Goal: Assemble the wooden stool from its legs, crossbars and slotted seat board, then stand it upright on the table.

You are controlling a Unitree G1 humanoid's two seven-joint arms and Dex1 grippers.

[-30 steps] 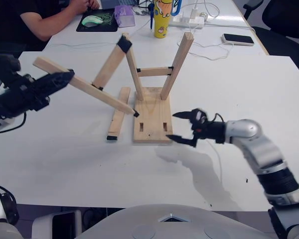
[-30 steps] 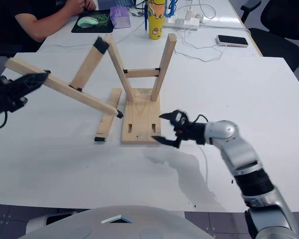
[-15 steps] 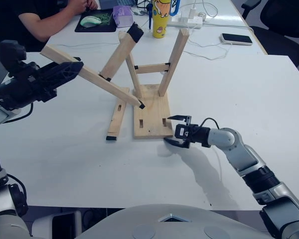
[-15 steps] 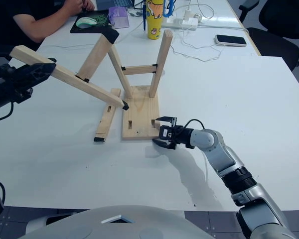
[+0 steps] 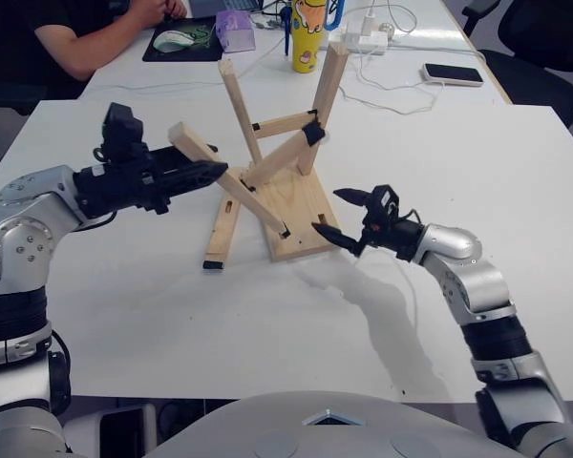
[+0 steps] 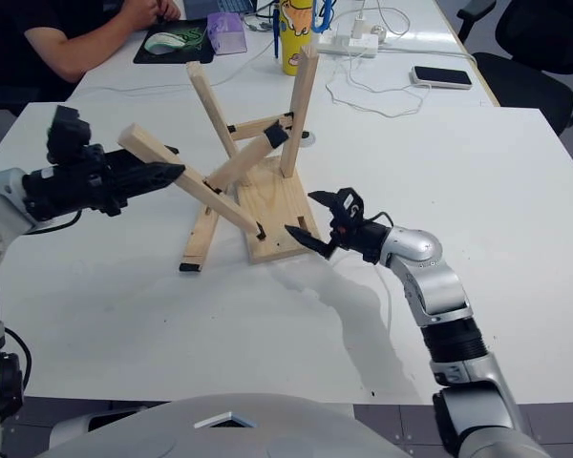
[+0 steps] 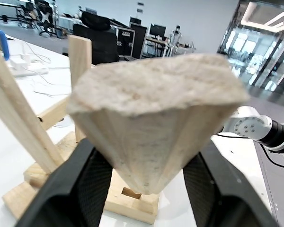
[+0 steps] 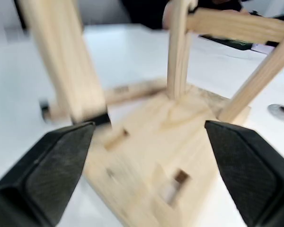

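The slotted seat board [image 5: 301, 208] lies flat on the white table with two legs [image 5: 327, 91] and a crossbar [image 5: 279, 124] standing up from it. My left gripper [image 5: 205, 172] is shut on a single leg with a crossbar attached, held slanting, its black-tipped lower end over the board's near left corner. In the left wrist view the held leg's end [image 7: 154, 132] sits between the dark fingers [image 7: 80, 189]. My right gripper [image 5: 344, 215] is open just right of the board's near corner, and its wide-spread fingers [image 8: 52, 170] frame the board [image 8: 151, 142].
A loose wooden piece [image 5: 222, 229] lies flat left of the board. At the back stand a yellow cup [image 5: 306, 33], a purple box [image 5: 236, 29], a power strip [image 5: 368, 40] and a phone [image 5: 454, 74]. A person sits at the far left.
My left arm swung the held leg with its crossbar right and down towards the board. The board with its upright legs has turned on the table. My right gripper shifted to the board's near right corner.
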